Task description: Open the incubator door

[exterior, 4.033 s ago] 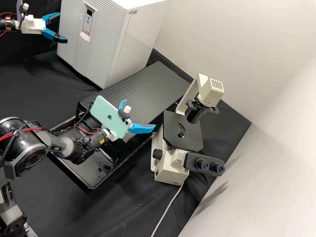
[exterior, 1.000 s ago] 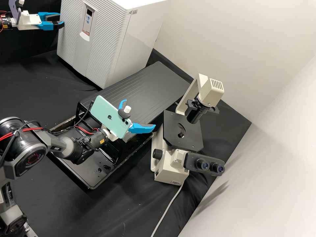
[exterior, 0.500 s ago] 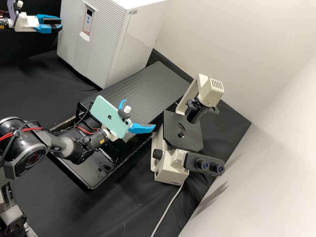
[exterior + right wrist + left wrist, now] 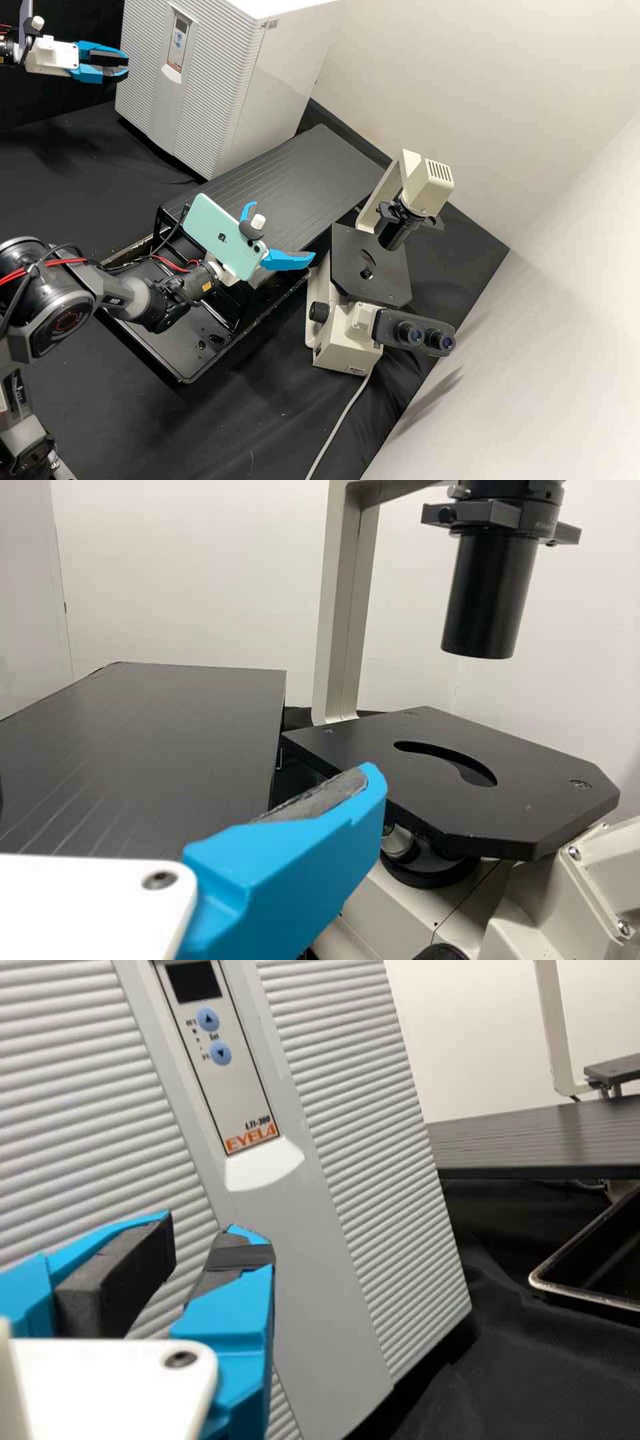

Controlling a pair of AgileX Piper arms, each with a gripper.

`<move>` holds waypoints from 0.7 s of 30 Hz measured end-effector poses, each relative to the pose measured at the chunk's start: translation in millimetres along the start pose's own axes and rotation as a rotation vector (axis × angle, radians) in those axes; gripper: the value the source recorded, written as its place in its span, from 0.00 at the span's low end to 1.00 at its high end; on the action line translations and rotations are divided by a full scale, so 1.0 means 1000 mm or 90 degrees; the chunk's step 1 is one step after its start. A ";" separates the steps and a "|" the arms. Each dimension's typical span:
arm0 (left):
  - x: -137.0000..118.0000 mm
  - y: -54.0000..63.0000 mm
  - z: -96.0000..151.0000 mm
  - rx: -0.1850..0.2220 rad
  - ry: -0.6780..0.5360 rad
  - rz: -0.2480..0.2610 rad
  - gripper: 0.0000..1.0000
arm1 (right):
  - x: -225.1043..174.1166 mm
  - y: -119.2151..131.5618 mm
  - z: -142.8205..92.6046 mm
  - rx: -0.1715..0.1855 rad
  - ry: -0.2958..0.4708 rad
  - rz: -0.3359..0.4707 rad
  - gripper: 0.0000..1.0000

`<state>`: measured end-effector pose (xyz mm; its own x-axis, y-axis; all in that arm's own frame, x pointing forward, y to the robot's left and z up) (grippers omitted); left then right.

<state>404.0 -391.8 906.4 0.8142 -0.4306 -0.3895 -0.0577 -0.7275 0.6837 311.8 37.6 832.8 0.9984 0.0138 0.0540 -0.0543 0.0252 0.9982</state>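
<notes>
At the upper left of the high view, my left gripper (image 4: 127, 65) is beside the far-left edge of the white incubator (image 4: 200, 87), its fingers parted by a narrow gap. The ribbed front door stands closed. In the left wrist view, that gripper (image 4: 205, 1240) has nothing between its fingers, and the incubator door (image 4: 330, 1290) with its control panel (image 4: 225, 1080) is beyond them. My right gripper (image 4: 283, 229) is open and empty over the black rack, near the microscope. One blue finger of the right gripper (image 4: 290, 870) shows in the right wrist view.
A microscope (image 4: 370, 267) stands right of the black sloping board (image 4: 287, 173), which lies in front of the incubator's right side. Below the right arm is a black tray (image 4: 180, 360). A grey cable (image 4: 333, 433) runs from the microscope to the near edge.
My left gripper has narrowed from wide open, looked nearly shut half a second ago, and now shows a small gap. It has also moved slightly down in the high view. The right arm keeps still.
</notes>
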 end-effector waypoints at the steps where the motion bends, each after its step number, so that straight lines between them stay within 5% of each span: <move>1: 0.000 0.000 0.000 0.007 0.000 0.000 0.00 | 0.000 0.000 0.000 0.000 0.000 0.000 1.00; 4: 0.000 0.000 0.000 0.007 0.000 0.000 0.00 | 0.000 0.000 0.000 0.000 0.000 0.000 1.00; 5: 0.000 0.000 0.000 0.007 0.000 0.000 1.00 | 0.000 0.000 0.000 0.000 0.000 0.000 1.00; 9: -0.002 -0.002 -0.002 0.003 0.004 0.002 1.00 | 0.000 0.000 0.000 0.000 0.000 0.000 1.00; 21: -0.022 -0.036 -0.038 -0.026 0.057 -0.015 1.00 | 0.000 0.000 0.000 0.000 0.000 0.000 1.00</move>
<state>410.2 -335.8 914.3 0.8639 -0.3620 -0.3502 -0.0151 -0.7136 0.7004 311.8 37.6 832.8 0.9984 0.0138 0.0540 -0.0543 0.0252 0.9982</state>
